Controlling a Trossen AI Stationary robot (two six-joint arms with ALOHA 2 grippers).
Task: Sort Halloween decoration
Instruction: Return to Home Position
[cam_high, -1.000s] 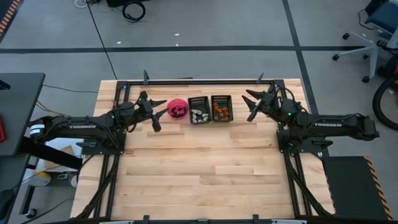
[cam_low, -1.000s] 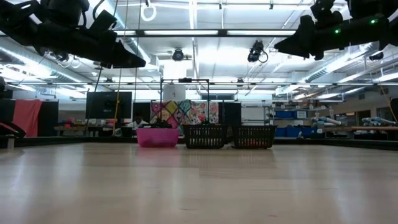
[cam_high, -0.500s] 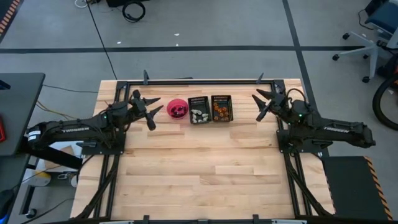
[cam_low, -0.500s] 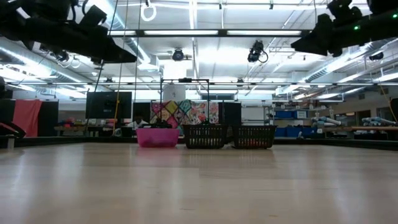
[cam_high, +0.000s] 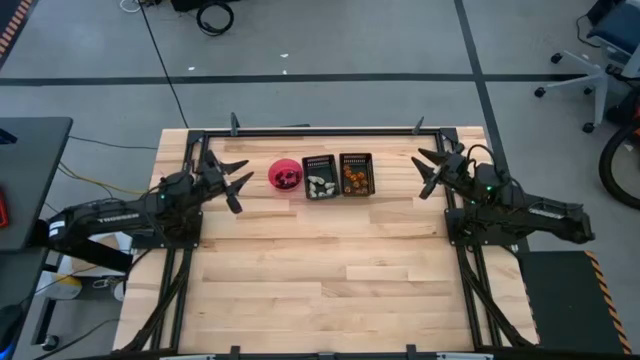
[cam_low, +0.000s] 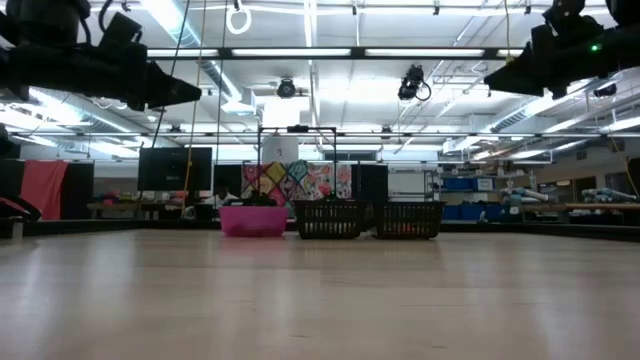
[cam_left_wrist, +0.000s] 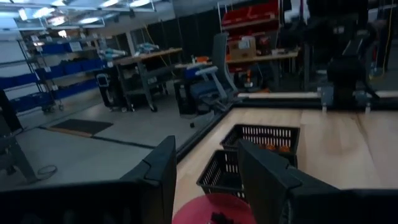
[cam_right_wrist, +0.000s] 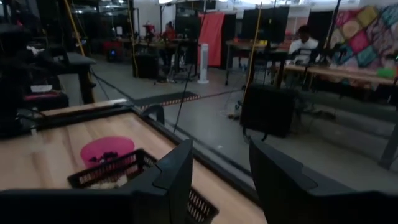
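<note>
Risk, as I judge it, is small but not nil. The left gripper (cam_high: 238, 185) hangs above the bench (cam_high: 320, 270), near the pink bowl (cam_high: 273, 172), its fingers spread and holding nothing. A low or sideways swing on the retreat could clip the bowl and spill the dark pieces (cam_high: 287, 179) lying in it. The right gripper (cam_high: 424, 175) is likewise released and empty, well apart from the right tray (cam_high: 356, 155), so it threatens little.

Pale pieces (cam_high: 321, 184) lie in the left tray (cam_high: 320, 158) and orange pieces (cam_high: 353, 179) in the right one. The dark ones sit in the bowl; whether that counts as sorted I cannot say. None shows loose on the bench, though a piece this small could escape me.

Against one second ago: both arms have drawn back toward their own sides. The left gripper was just beside the bowl and now stands clear of it. The right gripper has opened its gap from the trays. Bowl and trays have not shifted.
</note>
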